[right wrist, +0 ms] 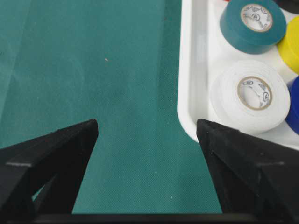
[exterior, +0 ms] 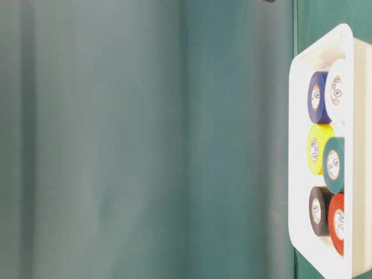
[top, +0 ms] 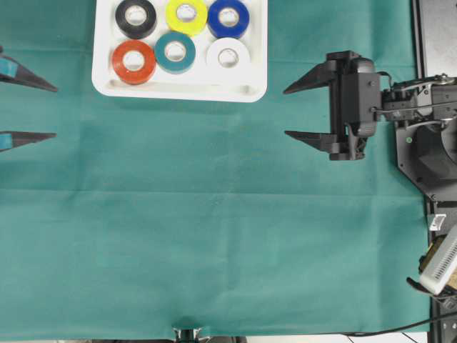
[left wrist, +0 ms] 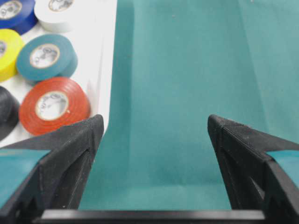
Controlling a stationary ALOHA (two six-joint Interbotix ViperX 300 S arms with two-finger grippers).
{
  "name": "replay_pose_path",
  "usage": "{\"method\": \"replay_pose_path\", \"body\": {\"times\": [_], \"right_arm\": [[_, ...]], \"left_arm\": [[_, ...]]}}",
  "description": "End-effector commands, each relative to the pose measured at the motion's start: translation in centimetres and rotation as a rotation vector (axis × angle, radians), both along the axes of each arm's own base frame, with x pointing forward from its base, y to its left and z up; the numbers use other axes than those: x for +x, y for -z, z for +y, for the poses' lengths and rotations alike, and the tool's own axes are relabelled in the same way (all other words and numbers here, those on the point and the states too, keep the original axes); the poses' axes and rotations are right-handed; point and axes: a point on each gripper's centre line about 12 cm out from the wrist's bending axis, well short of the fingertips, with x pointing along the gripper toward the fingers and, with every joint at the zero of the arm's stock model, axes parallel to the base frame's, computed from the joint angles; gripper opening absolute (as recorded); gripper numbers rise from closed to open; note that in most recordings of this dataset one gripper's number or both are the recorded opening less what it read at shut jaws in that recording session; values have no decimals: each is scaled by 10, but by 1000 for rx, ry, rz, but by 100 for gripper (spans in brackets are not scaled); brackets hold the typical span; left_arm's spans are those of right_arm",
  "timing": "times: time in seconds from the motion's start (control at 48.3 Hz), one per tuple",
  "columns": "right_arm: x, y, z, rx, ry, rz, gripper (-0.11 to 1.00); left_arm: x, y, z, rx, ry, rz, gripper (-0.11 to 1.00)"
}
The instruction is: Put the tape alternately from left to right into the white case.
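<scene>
The white case [top: 178, 90] lies at the far middle of the green cloth and holds several rolls of tape in two rows: black [top: 136, 18], yellow [top: 186, 14] and blue [top: 228, 18] behind, red-orange [top: 133, 61], teal [top: 175, 51] and white [top: 228, 56] in front. At the table's left edge my left gripper [top: 56, 112] stands open with nothing in it, left of the case. On the other side my right gripper [top: 284, 112] is open and empty, just right of the case's near corner. Both wrist views show the case rim [left wrist: 103, 70] [right wrist: 189, 93] beside bare cloth.
The green cloth [top: 214, 236] covers the table, with a crease running across its middle. The right arm's base and cabling [top: 428, 143] stand off the cloth at the right edge. A small clamp [top: 187, 332] sits at the near edge.
</scene>
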Motion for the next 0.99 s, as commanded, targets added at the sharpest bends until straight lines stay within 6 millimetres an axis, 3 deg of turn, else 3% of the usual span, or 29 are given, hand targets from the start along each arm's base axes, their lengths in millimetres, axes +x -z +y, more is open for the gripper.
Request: {"method": "replay_pose_path", "body": {"times": [0.0, 0.497, 0.973], "right_arm": [[-2, -6, 1, 1, -3, -29, 78], [-39, -10, 4, 2, 3, -117, 78], [-80, -7, 8, 7, 13, -255, 78]], "left_arm": [[-4, -7, 0, 1, 1, -45, 93], [-39, -2, 2, 4, -25, -141, 93], [-43, -4, 4, 6, -40, -160, 93]]}}
